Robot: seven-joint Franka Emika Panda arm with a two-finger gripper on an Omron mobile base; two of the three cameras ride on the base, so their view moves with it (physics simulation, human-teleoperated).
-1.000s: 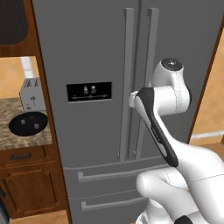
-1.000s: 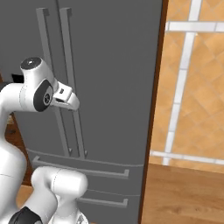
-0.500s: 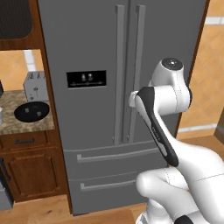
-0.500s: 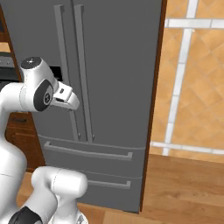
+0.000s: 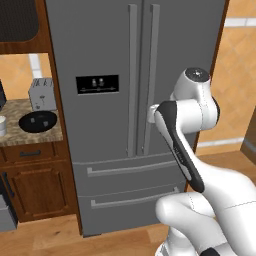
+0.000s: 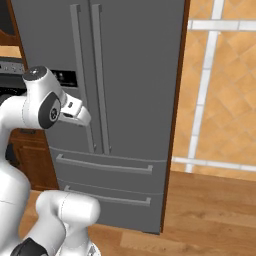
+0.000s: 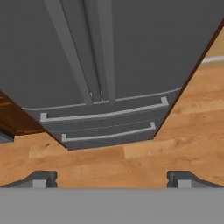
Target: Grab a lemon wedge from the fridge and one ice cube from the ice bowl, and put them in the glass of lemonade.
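Hanging in front of the tall grey steel French-door fridge (image 5: pixel 135 100), the two-finger gripper (image 7: pixel 112 177) is spreading its dark fingertips (image 7: pixel 41 178) wide with nothing between them. Ahead of it, both doors are sitting shut, their long vertical handles (image 7: pixel 81 50) just beyond, two drawers (image 7: pixel 105 124) below.

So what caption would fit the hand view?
Looking down the closed fridge at its two lower drawers, open fingers above the wood floor.

one fridge (image 5: pixel 100 50), two door handles (image 5: pixel 132 75), two drawers (image 5: pixel 125 172), one toaster (image 5: pixel 42 94)
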